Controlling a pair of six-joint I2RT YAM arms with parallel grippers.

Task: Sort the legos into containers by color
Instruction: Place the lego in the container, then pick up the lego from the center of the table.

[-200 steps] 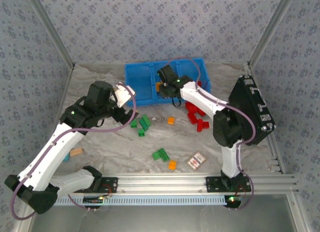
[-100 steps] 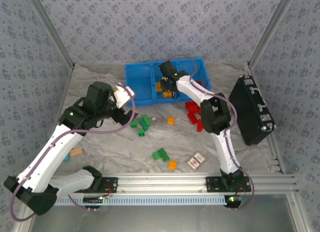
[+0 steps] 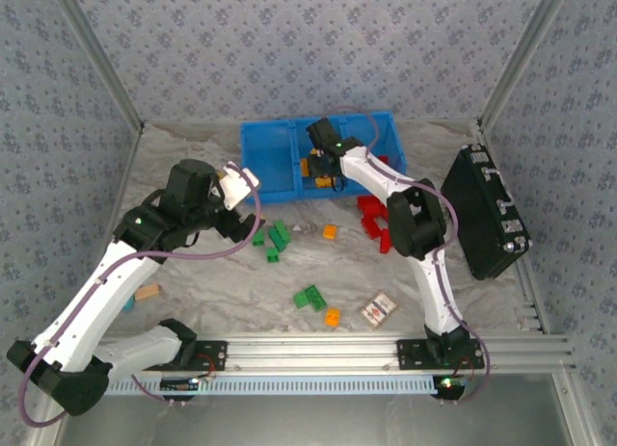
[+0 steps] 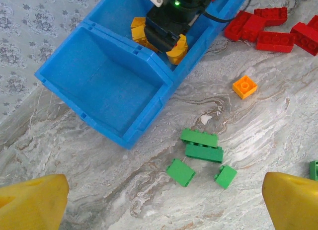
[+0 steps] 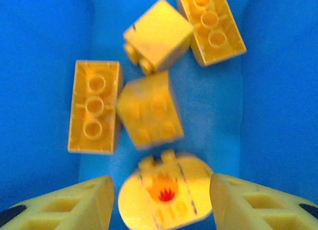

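While the right gripper point(image 5: 160, 184) hangs inside the middle compartment of the blue bin point(image 5: 30, 66), fingers apart around a blurred rounded yellow piece point(image 5: 166, 197) beside four yellow bricks point(image 5: 94, 107), it should open fully, then lift straight up.

Two robot arms share one build: smooth white tubular links joined by chunky black joint housings. On the left arm point(image 3: 96, 292), a thin purple cable point(image 3: 207, 250) loops along the links behind the left gripper point(image 3: 247, 221), and a white camera block point(image 3: 234, 185) sits just behind that gripper. The right arm point(image 3: 439, 297) carries a matching purple cable. A small green light point(image 3: 340, 144) glows on the black joint just behind the right gripper point(image 3: 316, 167). The left fingers point(image 4: 32, 202) are solid yellow; the right fingers point(image 5: 64, 205) are paler yellow with angular cut-outs.
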